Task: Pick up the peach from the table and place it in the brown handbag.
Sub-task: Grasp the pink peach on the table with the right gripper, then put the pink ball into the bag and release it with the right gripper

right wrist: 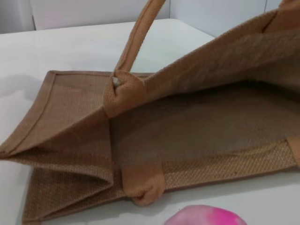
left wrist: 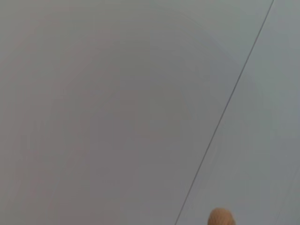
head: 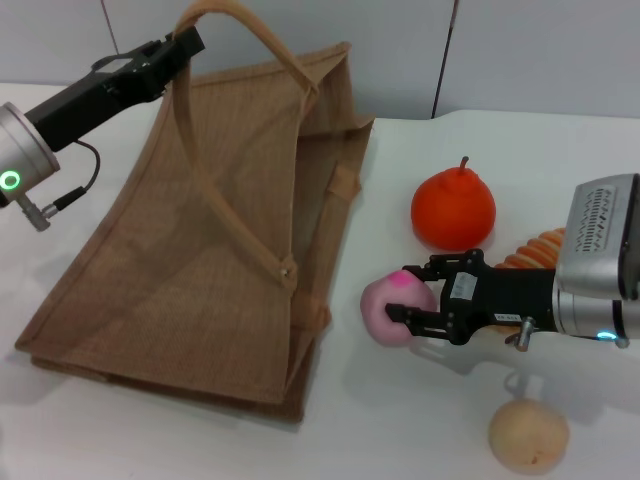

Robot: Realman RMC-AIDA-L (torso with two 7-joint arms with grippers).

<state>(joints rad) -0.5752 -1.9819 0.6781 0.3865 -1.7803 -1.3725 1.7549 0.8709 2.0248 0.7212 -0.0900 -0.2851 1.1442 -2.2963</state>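
Right claw (head: 412,303) closing around the peach (head: 396,306), one black finger above the fruit and one below, about to pinch its right-hand side. Peach at the white desk (head: 560,150), whether resting on it or just clear of it cannot be told; magenta tip turned upward. In the right wrist view, only the pink top of the peach (right wrist: 206,216) visible at the edge, with the open mouth of the brown handbag (right wrist: 197,126) straight ahead.

Left claw (head: 183,45) raised at the upper left, pressed together on the upper handle (head: 250,35) of the brown handbag (head: 190,250), holding that side up so the mouth gapes toward the peach. Lower side of the bag flat on the desk, its second handle (head: 225,215) lying across the burlap. Bag just beside the peach, a narrow strip of desk between them.

Beyond the right claw, an orange pear-shaped fruit (head: 453,208) with a stem, near but apart from the peach. Ribbed orange piece (head: 535,250) partly hidden behind the right wrist. Tan round ball (head: 528,435) on the desk toward the near edge, below the right arm.

Left wrist view: pale wall, a thin dark seam, a tan tip of the handle (left wrist: 220,217) at the edge.
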